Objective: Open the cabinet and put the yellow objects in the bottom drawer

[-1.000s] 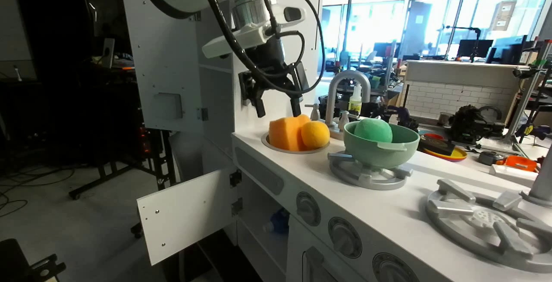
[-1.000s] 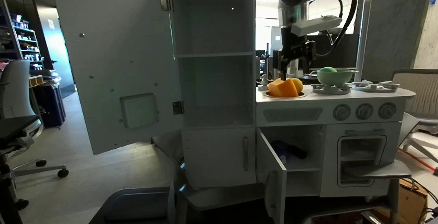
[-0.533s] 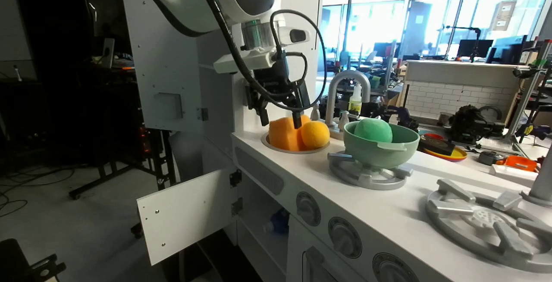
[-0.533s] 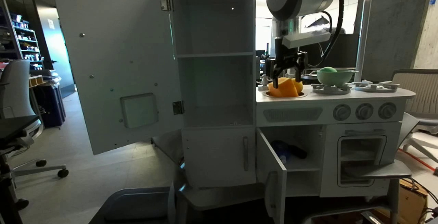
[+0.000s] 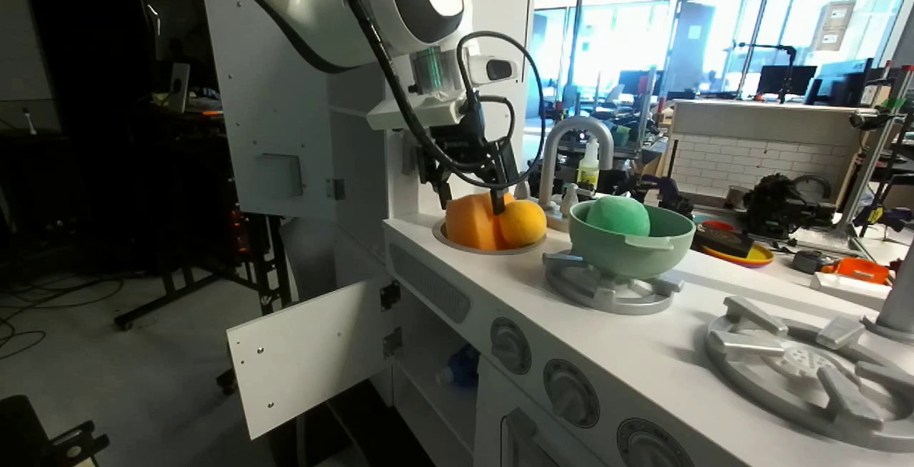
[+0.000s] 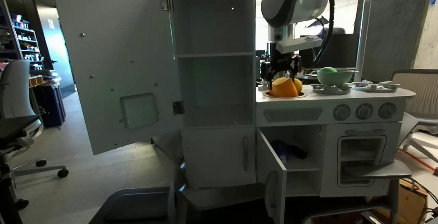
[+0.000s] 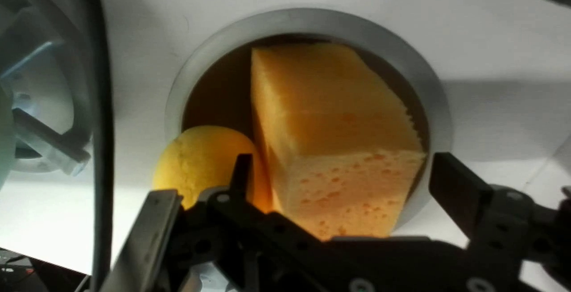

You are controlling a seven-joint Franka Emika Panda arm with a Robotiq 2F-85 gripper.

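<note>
With the cabinet (image 6: 217, 83) standing open, the first step looks done, while stowing seems all left: the orange-yellow block (image 7: 334, 135) and yellow ball (image 7: 196, 162) sit in the round sink (image 7: 303, 20) in the worktop (image 5: 657, 345), the fingers (image 7: 459, 189) spread astride the block, not gripping it.

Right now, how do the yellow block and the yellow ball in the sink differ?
Shape: the yellow block has flat faces; the yellow ball is round.
Size: the yellow block is larger than the yellow ball.
Place: in the wrist view, the yellow block shows between the fingers of the gripper; one finger partly hides the yellow ball.
Both look yellow-orange and sit in the sink.
</note>
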